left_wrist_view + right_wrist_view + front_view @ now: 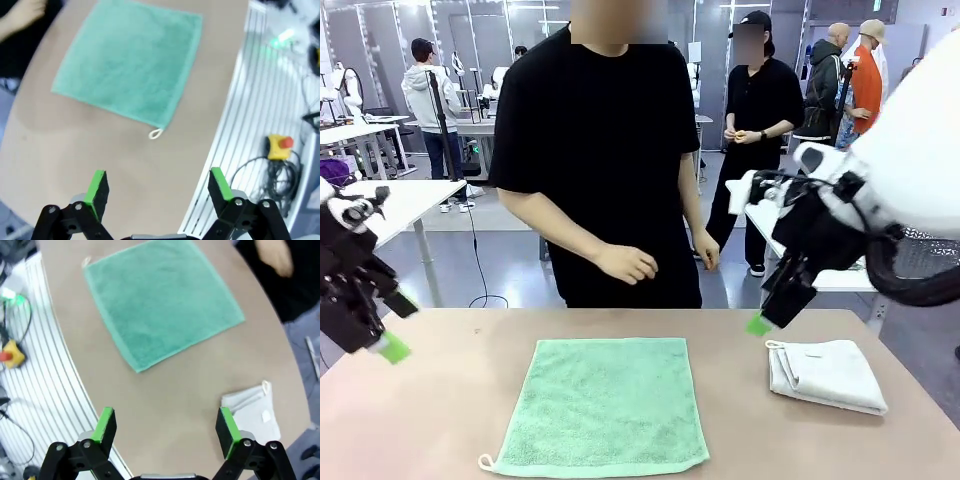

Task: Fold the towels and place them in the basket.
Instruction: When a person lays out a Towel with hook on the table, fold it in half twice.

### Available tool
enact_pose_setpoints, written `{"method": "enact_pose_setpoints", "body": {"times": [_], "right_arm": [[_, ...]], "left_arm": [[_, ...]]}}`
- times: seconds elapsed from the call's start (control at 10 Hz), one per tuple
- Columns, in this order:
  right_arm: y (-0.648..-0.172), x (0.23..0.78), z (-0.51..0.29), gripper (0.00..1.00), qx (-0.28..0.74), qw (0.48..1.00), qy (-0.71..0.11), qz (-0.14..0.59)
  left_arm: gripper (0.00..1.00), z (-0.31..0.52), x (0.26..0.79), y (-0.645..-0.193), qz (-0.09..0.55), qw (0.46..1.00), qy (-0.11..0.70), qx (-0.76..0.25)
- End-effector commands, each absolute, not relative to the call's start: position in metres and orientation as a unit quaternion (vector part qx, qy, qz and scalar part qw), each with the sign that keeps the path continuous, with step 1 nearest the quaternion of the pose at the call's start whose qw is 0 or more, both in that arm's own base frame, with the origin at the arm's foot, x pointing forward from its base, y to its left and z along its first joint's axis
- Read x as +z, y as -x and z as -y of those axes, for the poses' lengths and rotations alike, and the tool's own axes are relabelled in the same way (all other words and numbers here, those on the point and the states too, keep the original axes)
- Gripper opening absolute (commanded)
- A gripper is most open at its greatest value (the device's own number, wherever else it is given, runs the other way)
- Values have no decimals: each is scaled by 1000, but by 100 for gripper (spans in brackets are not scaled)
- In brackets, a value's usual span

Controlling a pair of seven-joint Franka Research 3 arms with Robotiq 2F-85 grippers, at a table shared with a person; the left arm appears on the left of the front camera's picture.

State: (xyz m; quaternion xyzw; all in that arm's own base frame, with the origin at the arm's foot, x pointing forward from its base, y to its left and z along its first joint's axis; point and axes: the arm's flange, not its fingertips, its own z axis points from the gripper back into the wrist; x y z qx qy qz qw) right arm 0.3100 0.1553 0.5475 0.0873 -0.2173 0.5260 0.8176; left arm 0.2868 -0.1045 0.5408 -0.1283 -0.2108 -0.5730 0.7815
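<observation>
The left gripper (157, 183) hangs over the table (100, 145) near the flat green towel (130, 60), jaws spread wide, empty. The right gripper (166, 421), equally wide and empty, hangs beside the folded cream towel (252, 410).

A person in black (610, 150) stands behind the tan table (440, 420); a yellow red-buttoned box (280, 146) lies nearby.

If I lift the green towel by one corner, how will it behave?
Probably floppy: the green towel lies flat and looks like thin terry, so it should drape rather than hold shape. Likely light. Pushed, it may bunch on the table instead of sliding.
</observation>
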Motion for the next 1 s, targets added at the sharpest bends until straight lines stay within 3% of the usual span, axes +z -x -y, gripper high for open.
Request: {"method": "enact_pose_setpoints", "body": {"times": [0.0, 0.3, 0.6, 0.9], "right_arm": [[-308, 537, -180, 100, 580, 791, -52, 187], [-299, 508, -230, 100, 625, 768, 0, 140], [-303, 489, -247, 100, 625, 772, 22, 112], [-293, 488, -239, 100, 637, 762, -4, 120]], "left_arm": [[100, 122, 519, -289, 168, 737, 132, -641], [100, 151, 484, -277, 154, 685, 145, -697], [100, 159, 473, -271, 140, 709, 120, -681], [100, 164, 492, -286, 137, 690, 135, -698]]}}
